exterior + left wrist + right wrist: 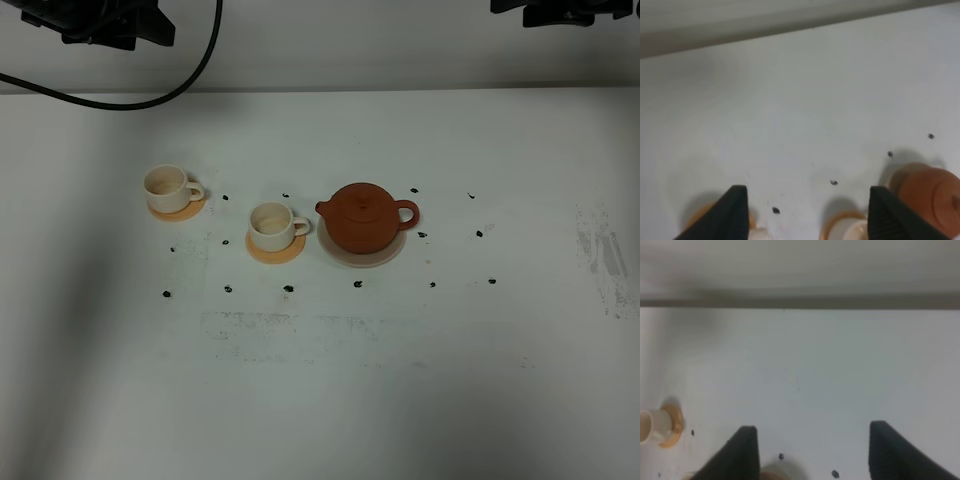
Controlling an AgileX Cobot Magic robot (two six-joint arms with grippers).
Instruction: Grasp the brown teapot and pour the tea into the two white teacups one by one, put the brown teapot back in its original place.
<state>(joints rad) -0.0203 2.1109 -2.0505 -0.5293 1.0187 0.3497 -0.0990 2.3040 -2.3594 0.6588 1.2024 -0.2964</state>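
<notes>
Showing matte black throughout. Ending the left claw (806, 189) in two wedge-shaped fingers (732, 215), narrowing to blunt tips and looking plain on the surfaces. Repeating the same dark, tapered pair on the right claw (812, 426). Appearing in the high view as a blocky black left housing (100, 22) and right housing (565, 10), with one thick black cable (216, 25) curving away beside the left one.

Dim, uneven light, soft shadows (both wrist views blurred and greyer)
</notes>
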